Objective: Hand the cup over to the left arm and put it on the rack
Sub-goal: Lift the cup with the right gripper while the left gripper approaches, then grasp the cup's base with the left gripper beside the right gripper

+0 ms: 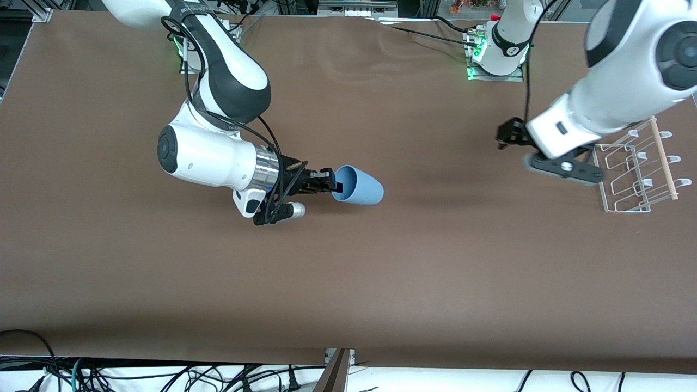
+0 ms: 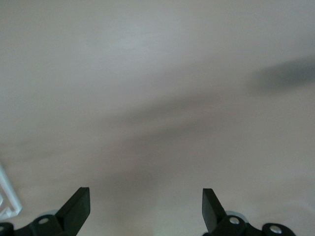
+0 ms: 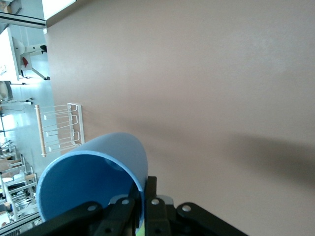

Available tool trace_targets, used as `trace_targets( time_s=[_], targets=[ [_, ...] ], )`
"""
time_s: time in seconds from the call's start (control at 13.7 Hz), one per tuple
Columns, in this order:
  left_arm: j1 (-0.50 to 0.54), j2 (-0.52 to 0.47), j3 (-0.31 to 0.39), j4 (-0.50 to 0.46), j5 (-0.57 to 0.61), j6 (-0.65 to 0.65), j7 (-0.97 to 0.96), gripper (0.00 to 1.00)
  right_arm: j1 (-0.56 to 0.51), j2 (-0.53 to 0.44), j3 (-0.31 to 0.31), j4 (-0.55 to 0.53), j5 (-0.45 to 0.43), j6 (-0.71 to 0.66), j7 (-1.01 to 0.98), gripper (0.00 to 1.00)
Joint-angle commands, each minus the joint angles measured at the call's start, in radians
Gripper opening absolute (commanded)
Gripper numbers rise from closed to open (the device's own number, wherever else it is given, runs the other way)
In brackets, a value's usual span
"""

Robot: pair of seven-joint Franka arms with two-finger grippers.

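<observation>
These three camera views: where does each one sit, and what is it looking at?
Front view: high across the table, facing both arms; shows the right gripper holding the cup, the left gripper and the rack.
Left wrist view: on the left arm, looking down at bare table past its open fingers.
Right wrist view: on the right arm, looking into the cup; the rack shows turned around from the front view.

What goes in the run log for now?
right gripper: shut on cup rim, over table | left gripper: open, empty, by rack | handover pending
</observation>
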Motion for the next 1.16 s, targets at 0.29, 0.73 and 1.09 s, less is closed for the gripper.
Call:
trace_targets(
  time_s=[0.29, 0.73, 1.09],
  targets=[
    [-0.086, 0.023, 0.007, -0.068, -0.077, 0.346, 0.364, 1.00, 0.000, 0.015, 0.045, 0.032, 0.044, 0.000, 0.007, 0.00],
    [-0.174, 0.003, 0.004, -0.245, -0.064, 0.625, 0.744, 1.00, 0.000, 0.012, 0.047, 0.048, 0.047, -0.001, 0.006, 0.00],
    [-0.226, 0.029, -0.004, -0.274, -0.055, 0.734, 0.874, 1.00, 0.000, 0.012, 0.047, 0.061, 0.047, 0.000, 0.004, 0.00]
  ],
)
